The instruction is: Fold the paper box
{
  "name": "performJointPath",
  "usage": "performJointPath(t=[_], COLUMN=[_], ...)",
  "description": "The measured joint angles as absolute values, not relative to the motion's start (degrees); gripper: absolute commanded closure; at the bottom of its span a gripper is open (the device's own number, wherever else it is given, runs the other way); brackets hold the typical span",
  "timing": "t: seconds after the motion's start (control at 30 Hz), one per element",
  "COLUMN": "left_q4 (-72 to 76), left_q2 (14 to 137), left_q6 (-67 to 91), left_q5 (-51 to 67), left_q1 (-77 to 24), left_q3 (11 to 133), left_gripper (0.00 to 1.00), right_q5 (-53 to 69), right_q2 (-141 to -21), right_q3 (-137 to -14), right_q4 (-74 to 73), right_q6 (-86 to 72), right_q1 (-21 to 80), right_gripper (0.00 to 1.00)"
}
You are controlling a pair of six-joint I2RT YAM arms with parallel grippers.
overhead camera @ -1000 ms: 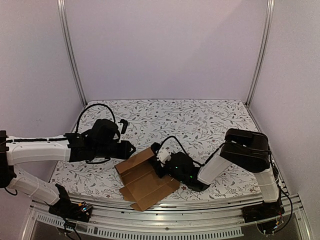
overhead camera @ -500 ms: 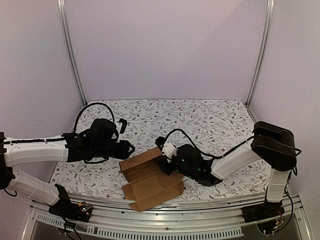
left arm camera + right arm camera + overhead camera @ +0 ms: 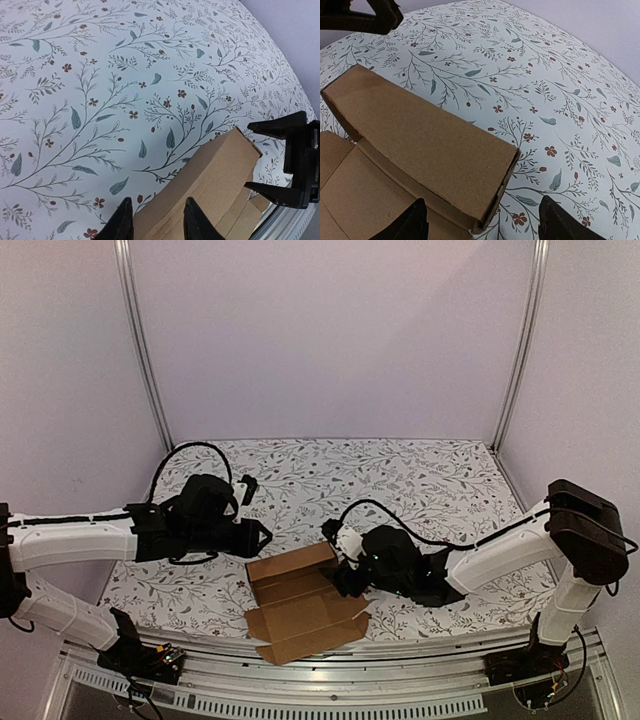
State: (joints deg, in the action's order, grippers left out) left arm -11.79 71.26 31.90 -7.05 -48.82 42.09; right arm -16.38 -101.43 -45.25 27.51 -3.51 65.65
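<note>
Right tool (image 3: 482, 215): released, jaws wide astride one end of the raised wall. Left tool (image 3: 156, 217): you cannot tell whether it grips the other end. The paper box (image 3: 300, 600) lies at the desk's (image 3: 420, 480) near edge. One wall is up and the other panels are still flat.

We see the paper box (image 3: 305, 602) lying near the front edge of the flowered worktop (image 3: 420, 475), its far wall folded upright and its brown panels spread flat toward us. The left gripper (image 3: 262, 537) hangs just beside the wall's left end, while the right gripper (image 3: 343, 568) sits at its right end, both arms reaching in low from the sides.
</note>
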Motion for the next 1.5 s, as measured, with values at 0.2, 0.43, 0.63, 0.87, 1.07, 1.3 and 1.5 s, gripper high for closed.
performJointPath(t=[0.2, 0.43, 0.63, 0.87, 1.07, 1.3, 1.5], left_q4=[-12.51, -12.95, -13.06, -13.21, -13.19, -13.43, -14.35], left_q2=[71.64, 72.36, 73.67, 73.67, 72.88, 70.72, 68.71], left_q6=[30.46, 28.88, 28.49, 28.53, 28.58, 28.73, 28.73], left_q5=[-6.61, -6.02, -5.34, -5.10, -5.02, -5.21, -5.58], left_q1=[-48.66, -48.23, -47.94, -47.92, -47.92, -47.83, -47.81], left_q3=[43.62, 44.86, 44.95, 44.95, 44.64, 43.11, 42.74], left_gripper=[0.53, 0.48, 0.48, 0.48, 0.48, 0.48, 0.48], right_q5=[-16.40, -14.66, -6.24, 2.59, 6.68, 8.34, 8.88], right_q2=[-90.89, -74.87, -76.53, -79.61, -84.36, -88.03, -91.24], right_q3=[-42.28, -43.57, -48.25, -47.77, -48.45, -49.69, -50.35], right_q4=[15.59, -4.91, -18.59, -24.71, -25.87, -25.30, -23.49], right_q6=[-5.80, -14.15, -23.83, -30.55, -34.48, -36.60, -37.93], right_q1=[65.65, 65.56, 65.19, 65.19, 65.17, 65.17, 65.17], right_gripper=[0.01, 0.01, 0.01, 0.32, 0.48, 0.59, 0.66])
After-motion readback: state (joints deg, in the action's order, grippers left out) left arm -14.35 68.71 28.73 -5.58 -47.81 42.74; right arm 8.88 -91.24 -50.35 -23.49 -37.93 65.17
